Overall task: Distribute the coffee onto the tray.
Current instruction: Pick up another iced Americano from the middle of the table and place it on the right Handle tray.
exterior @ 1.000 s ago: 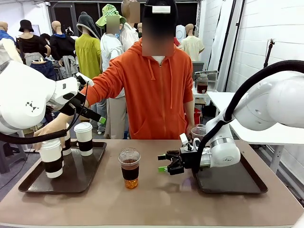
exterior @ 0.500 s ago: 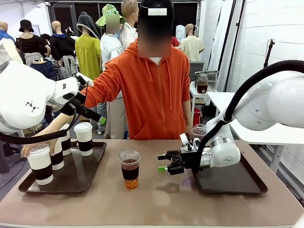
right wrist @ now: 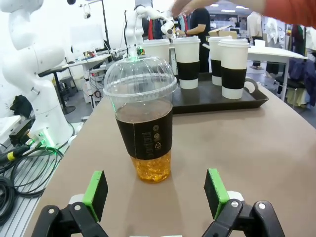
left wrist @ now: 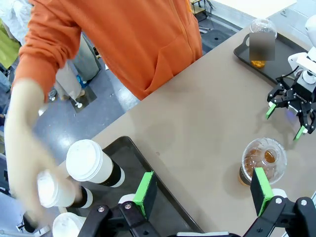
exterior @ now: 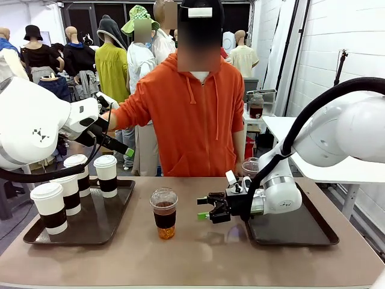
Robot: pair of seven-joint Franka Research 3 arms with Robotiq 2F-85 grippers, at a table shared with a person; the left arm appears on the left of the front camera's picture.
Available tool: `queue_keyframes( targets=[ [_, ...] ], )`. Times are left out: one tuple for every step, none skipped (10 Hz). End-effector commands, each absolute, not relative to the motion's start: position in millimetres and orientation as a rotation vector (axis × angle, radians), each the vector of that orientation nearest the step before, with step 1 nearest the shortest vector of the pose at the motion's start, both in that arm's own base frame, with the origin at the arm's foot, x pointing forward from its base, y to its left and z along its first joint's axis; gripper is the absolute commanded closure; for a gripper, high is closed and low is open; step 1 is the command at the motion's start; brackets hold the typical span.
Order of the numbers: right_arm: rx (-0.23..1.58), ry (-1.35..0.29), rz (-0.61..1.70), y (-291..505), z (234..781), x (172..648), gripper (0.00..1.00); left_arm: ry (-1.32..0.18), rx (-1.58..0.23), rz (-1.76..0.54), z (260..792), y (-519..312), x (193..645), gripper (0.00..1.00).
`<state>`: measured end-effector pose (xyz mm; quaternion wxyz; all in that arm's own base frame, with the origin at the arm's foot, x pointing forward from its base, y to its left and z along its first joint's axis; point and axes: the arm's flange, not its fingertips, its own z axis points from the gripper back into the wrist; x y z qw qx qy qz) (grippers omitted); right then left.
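Dark brown tray [exterior: 99, 226]: four white banded paper cups [exterior: 49, 208]; clear domed plastic cup [exterior: 163, 214] (amber drink) on table [exterior: 198, 259]; left gripper [left wrist: 203, 186], right gripper [exterior: 203, 208] gape empty

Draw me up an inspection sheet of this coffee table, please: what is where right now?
Surface: brown table with a dark left tray and a dark right tray.
Job's things: four white paper cups upright on the left tray; one clear cup on the bare table in the middle; a second clear cup on the right tray, partly hidden by the arm.
Clutter: nothing seen.
Grippers: right pincer open, low, aimed at the middle clear cup, not touching; left pincer open, raised by the left tray.
Cables: black hoses along both arms.
Surroundings: person in an orange hoodie at the far side, one hand blurred over the paper cups.
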<state>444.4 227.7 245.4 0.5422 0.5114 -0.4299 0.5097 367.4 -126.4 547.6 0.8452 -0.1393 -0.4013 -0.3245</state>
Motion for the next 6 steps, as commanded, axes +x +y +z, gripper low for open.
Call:
queue_keyframes(
  targets=[
    [1.235,-1.063,1.193,251.5,238.6,443.3,0.00,-0.847,-0.299,-0.681,547.6,-125.1,367.8,0.00],
    [1.243,-1.073,1.195,259.1,238.4,442.5,0.00,-0.847,-0.299,-0.681,547.6,-125.1,367.8,0.00],
    [1.242,-1.075,1.196,267.8,238.6,442.7,0.00,-0.847,-0.299,-0.681,547.6,-125.1,367.8,0.00],
    [1.239,-1.072,1.209,278.2,238.2,442.8,0.00,-0.847,-0.299,-0.681,547.6,-125.1,367.8,0.00],
    [1.237,-1.057,1.219,288.7,237.4,443.3,0.00,-0.847,-0.299,-0.681,547.6,-125.1,367.8,0.00],
    [1.240,-1.047,1.225,295.4,237.0,442.9,0.00,-0.847,-0.299,-0.681,547.6,-125.1,367.8,0.00]
  ],
)
